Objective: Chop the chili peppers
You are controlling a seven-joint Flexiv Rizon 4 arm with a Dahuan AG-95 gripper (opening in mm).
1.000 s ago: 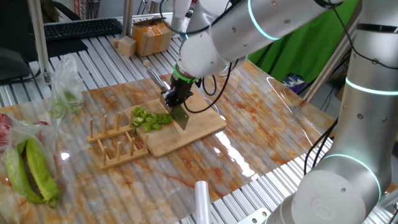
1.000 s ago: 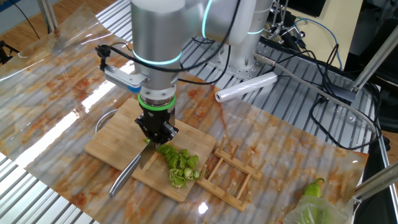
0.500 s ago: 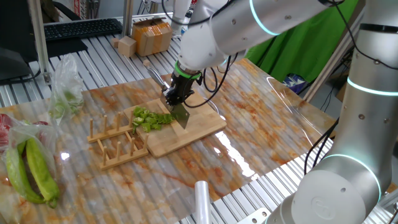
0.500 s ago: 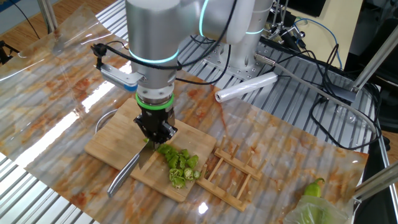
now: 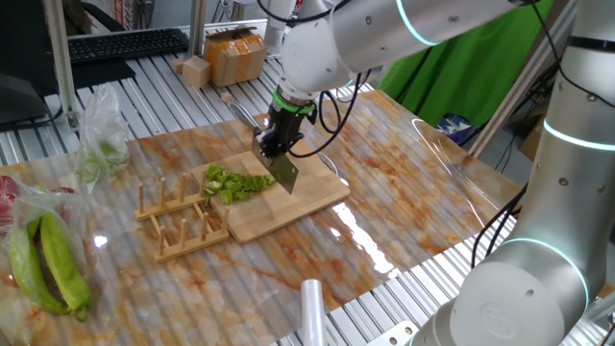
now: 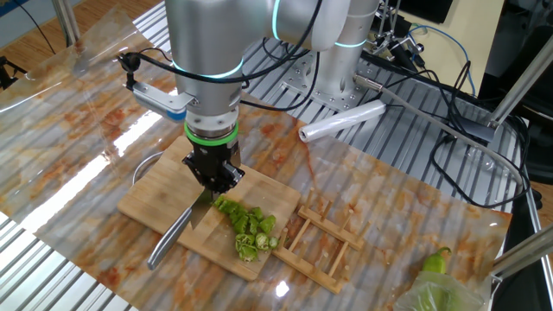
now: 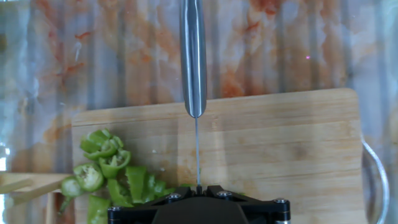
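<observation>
Gripper [image 6: 213, 175] clenched on the knife [image 7: 193, 59], blade edge-down over the board [image 5: 307, 197]. Chili slices [image 6: 249, 226] are heaped just beside the blade.

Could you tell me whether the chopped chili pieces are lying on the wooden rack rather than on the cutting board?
No, the chili pieces lie on the cutting board, beside the rack.

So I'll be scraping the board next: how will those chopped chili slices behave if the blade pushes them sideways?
The chili slices are small loose rings in a heap on the cutting board, so they would probably scatter rather than slide together. Their round shape suggests some may roll. The cut faces look moist, so a few might cling to the knife that the gripper holds.
</observation>
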